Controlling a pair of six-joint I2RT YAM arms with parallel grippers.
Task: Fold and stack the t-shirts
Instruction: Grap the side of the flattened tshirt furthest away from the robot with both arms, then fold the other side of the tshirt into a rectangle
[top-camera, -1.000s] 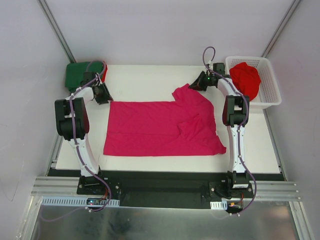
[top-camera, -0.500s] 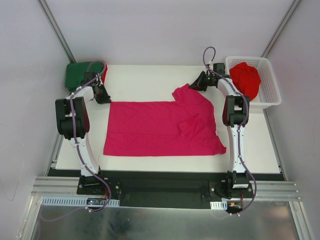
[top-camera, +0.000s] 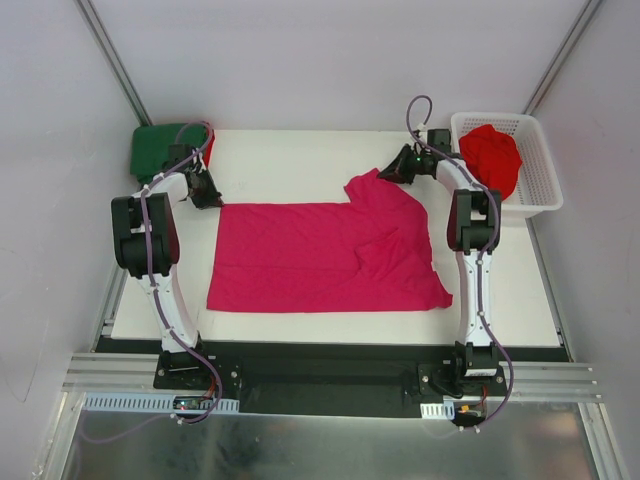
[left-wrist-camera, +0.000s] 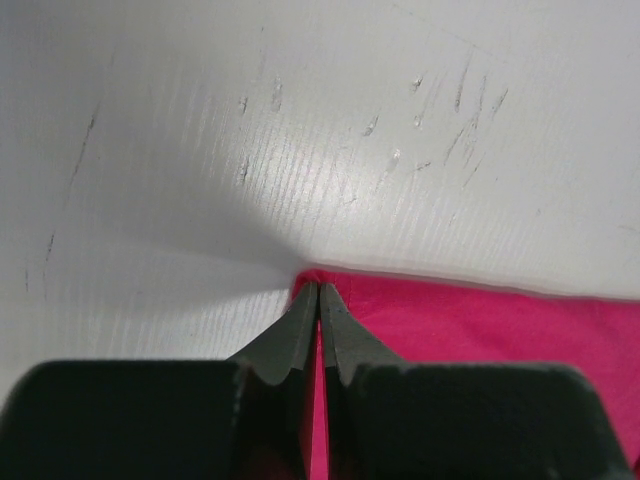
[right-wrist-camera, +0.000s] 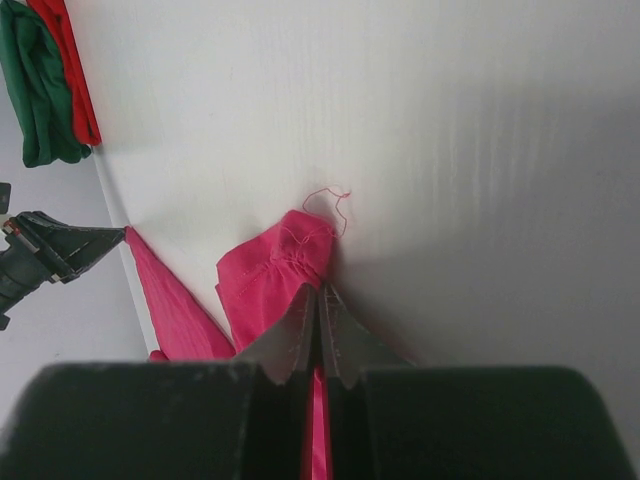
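Your left gripper (left-wrist-camera: 318, 290) has its jaws pressed tight together. A thin bit of the pink t-shirt (left-wrist-camera: 480, 330) is pinched between them. It is the far left corner of the shirt, right where the cloth meets the white table (left-wrist-camera: 300, 130).

Your right gripper (right-wrist-camera: 320, 295) has its jaws squeezed shut too. It holds a bunched-up lump of the same pink t-shirt, and the cloth puffs out just past the tips. A loose thread (right-wrist-camera: 330, 200) curls off that lump onto the table.

From above, you can see the pink t-shirt lying spread out in the middle of the table, between your two arms. The left side lies flat and smooth. The right side is wrinkled, and its far right part sticks up toward the right gripper.

At the far left corner of the table sits a folded green t-shirt (top-camera: 160, 148). A red t-shirt (top-camera: 208, 138) peeks out beside it, and the two are touching. They are near your left gripper.

At the far right stands a white basket (top-camera: 542, 175). A second red t-shirt (top-camera: 490, 160) is piled inside it in a heap.
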